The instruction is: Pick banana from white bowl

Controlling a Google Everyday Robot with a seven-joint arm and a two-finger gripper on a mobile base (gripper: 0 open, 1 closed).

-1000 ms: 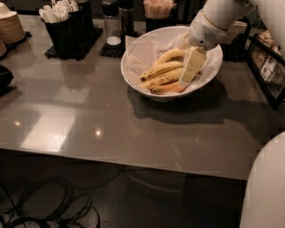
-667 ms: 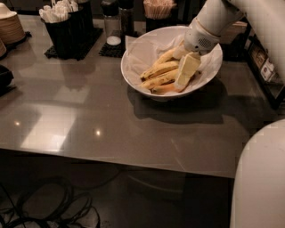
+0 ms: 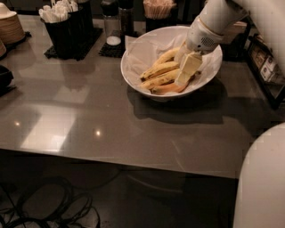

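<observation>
camera view of a grey, glossy table [image 3: 89, 116] with the robot's white arm [image 3: 218, 18] entering from the upper right. the gripper [image 3: 187, 67] is lowered inside the white bowl [image 3: 210, 71], toward its right half, and is placed directly over the bananas [image 3: 160, 70]. contact with the fruit seems to be made at the right ends of the bananas, and the gripper is partly open, but it cannot be told whether it is gripping anything.

several yellow bananas are seen lying side by side in the bowl, roughly parallel, with their length running from lower left to upper right. some brown spotting is seen on the peel. the bananas rest on crumpled white paper [image 3: 142, 49], by which the bowl is lined and which rises above the rim at the back left. the bowl stands on the table in the upper middle of the view, and a dark shadow is cast below and to the right of it.

behind the bowl, along the far edge of the table, a black holder filled with white items [image 3: 62, 31], two shakers [image 3: 113, 18] and a cup of thin sticks [image 3: 158, 9] are arranged. stacked tan plates [image 3: 9, 26] are seen at the far left. dark cables [image 3: 44, 209] lie on the floor under the near edge. part of the robot's white body [image 3: 262, 178] fills the lower right corner.
</observation>
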